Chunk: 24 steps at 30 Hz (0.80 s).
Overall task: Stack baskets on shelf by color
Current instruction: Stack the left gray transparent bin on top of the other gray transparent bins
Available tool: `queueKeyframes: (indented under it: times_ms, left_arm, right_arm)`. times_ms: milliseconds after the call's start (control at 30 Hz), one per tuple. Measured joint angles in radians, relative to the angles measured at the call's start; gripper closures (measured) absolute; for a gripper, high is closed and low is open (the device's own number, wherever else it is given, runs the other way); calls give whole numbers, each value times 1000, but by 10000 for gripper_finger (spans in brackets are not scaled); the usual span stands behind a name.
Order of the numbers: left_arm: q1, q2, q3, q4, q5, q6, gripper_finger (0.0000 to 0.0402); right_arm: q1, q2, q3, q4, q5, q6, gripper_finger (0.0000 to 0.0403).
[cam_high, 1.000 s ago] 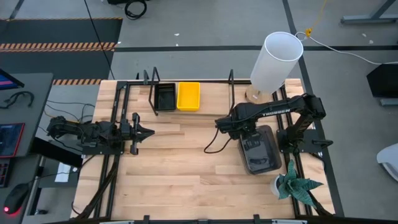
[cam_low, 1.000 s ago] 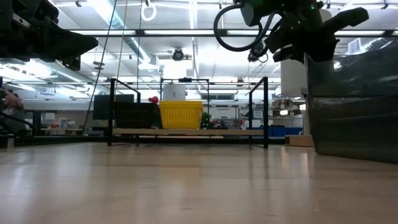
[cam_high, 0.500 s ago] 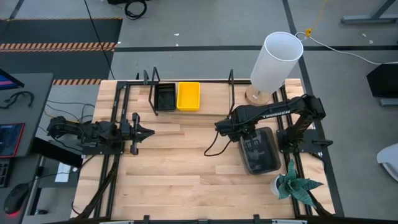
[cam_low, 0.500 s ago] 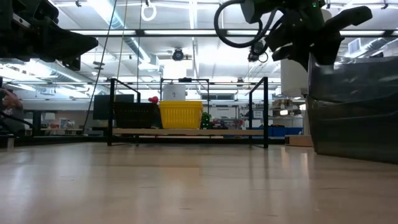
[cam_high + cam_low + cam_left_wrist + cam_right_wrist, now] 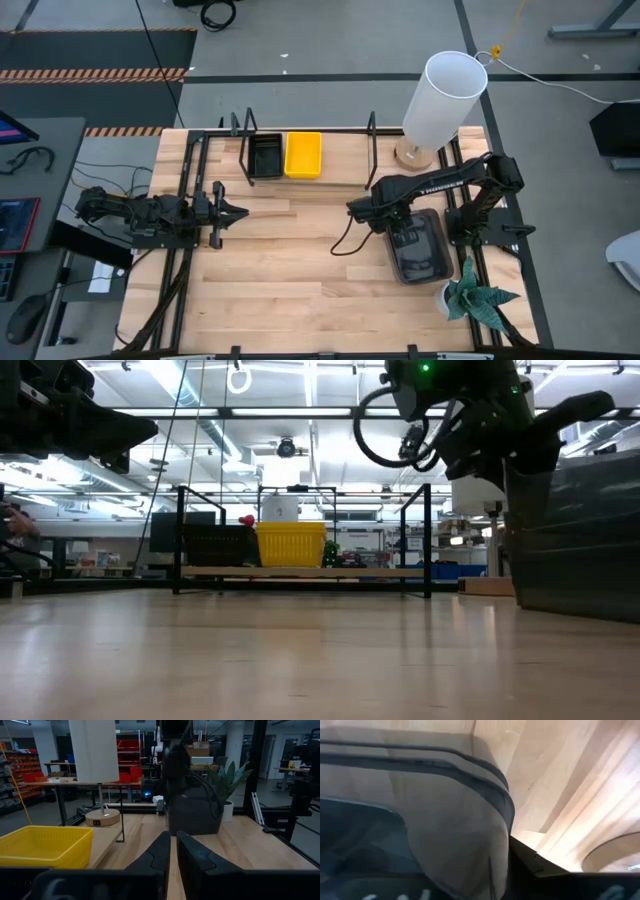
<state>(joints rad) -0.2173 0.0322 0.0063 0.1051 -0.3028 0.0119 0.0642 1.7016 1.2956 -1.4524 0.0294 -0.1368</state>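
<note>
Shifted slightly toward the lower right of the high view, the grey basket stack [image 5: 420, 245] is met at its rim by the right gripper [image 5: 393, 218]; its grip cannot be told. Black basket [image 5: 265, 156] and yellow basket [image 5: 303, 155] are already shelved; the left gripper [image 5: 228, 211] waits nearly closed, empty.

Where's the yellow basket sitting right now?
In the high view, the yellow basket sits on the shelf at the table's far edge, left of centre, right beside the black basket.
</note>
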Motion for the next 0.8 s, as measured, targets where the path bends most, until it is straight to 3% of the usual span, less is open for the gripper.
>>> queueKeyframes:
  times_ms: [167, 333, 533, 800]
  left_arm:
    - [0, 0, 0, 0, 0, 0, 369]
    - [0, 0, 0, 0, 0, 0, 374]
    - [0, 0, 0, 0, 0, 0, 365]
    - [0, 0, 0, 0, 0, 0, 364]
  right_arm:
    - [-1, -4, -14, 18, 18, -11, 371]
    - [0, 0, -2, 0, 30, 43, 371]
    - [-1, 1, 49, -45, 27, 116, 341]
    - [-2, 0, 62, -100, 33, 137, 266]
